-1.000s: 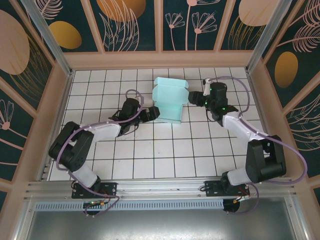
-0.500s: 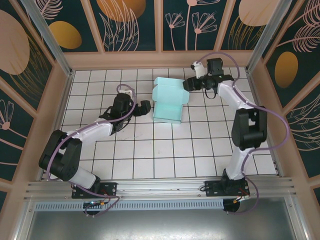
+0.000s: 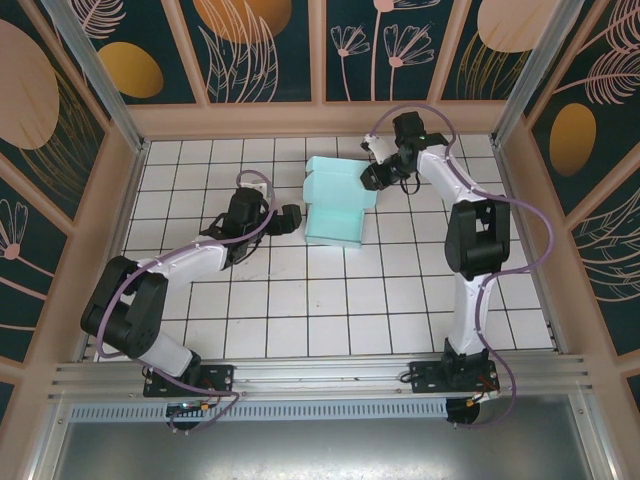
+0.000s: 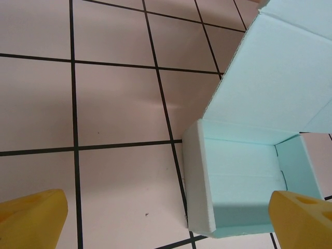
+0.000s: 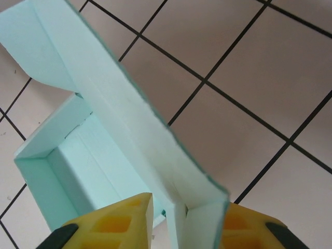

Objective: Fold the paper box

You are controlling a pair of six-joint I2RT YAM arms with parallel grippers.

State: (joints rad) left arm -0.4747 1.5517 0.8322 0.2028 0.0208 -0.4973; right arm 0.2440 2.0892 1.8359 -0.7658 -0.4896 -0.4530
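A pale mint-blue thin-card paper box (image 3: pixel 333 222), a creased open tray, sits on glossy white tiles (image 3: pixel 300 300). The right gripper (image 5: pixel 187 210) is closing on its smooth lid flap, and the left gripper (image 4: pixel 166 223) is spread wide.

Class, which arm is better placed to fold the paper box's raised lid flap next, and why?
The right. The right gripper straddles the raised lid flap of the paper box, a finger on each side. The left gripper hangs open beside the box's left wall, touching nothing.
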